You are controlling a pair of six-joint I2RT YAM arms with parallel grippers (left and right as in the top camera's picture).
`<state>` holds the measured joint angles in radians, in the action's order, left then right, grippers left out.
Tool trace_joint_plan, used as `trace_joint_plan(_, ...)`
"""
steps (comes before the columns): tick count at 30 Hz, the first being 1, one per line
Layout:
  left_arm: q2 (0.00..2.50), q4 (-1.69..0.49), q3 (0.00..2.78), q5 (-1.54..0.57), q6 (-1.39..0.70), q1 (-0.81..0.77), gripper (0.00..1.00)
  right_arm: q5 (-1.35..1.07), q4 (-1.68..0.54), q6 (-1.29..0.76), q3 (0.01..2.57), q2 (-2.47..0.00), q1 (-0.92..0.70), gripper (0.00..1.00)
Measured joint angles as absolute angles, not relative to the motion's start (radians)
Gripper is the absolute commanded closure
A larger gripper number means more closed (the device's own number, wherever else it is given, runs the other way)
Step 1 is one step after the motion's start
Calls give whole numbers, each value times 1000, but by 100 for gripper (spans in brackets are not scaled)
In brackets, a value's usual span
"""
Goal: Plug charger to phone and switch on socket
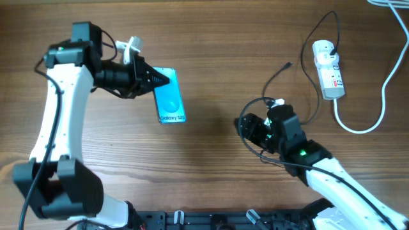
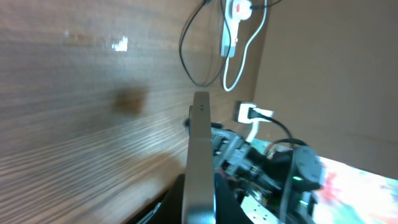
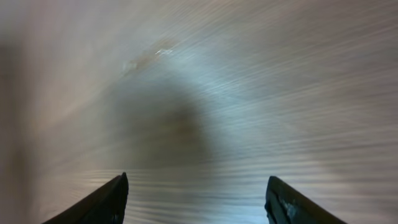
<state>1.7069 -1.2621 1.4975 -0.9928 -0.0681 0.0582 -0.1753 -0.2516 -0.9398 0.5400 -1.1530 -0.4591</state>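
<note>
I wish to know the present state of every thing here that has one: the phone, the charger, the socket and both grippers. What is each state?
phone: screen facing up, gripped at one end, no cable in it.
charger: free tip lying on the table, apart from the phone.
socket: a plug inserted; switch position too small to tell.
left gripper: shut on the phone.
right gripper: open, nothing between its fingers.

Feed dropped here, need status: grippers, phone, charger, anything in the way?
Left gripper shut on phone. Right gripper open, empty. Charger tip loose on table, unplugged. No obstruction seen.
</note>
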Motion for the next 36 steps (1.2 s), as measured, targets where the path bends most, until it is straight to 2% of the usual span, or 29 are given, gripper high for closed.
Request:
trace_joint_plan(4, 1776, -1174, 1407, -1046, -73, 27, 96, -6, -578, -916, 764, -1140, -459, 30)
trace_joint_plan(7, 1818, -1123, 1366, -1066, -81, -20, 96, 87, -655, -912, 881, -1146, -451, 30)
trace_joint_plan(12, 1834, -1083, 1358, -1086, -88, -113, 96, 162, -651, -907, 957, -1236, -336, 30)
trace_joint_plan(19, 1834, -1017, 1358, -1098, -106, -179, 96, 142, -513, -824, 985, -1536, -158, 34)
trace_joint_plan(25, 1834, -979, 1358, -1098, -149, -183, 96, 135, -463, -783, 1165, -1819, -134, 36)
trace_joint_plan(30, 1834, -978, 1358, -1098, -161, -183, 96, 150, -481, -766, 1362, -2000, -134, 43)
trace_joint_plan(36, 1834, -969, 1358, -1097, -163, -183, 96, 207, -504, -802, 1414, -2109, -134, 44)
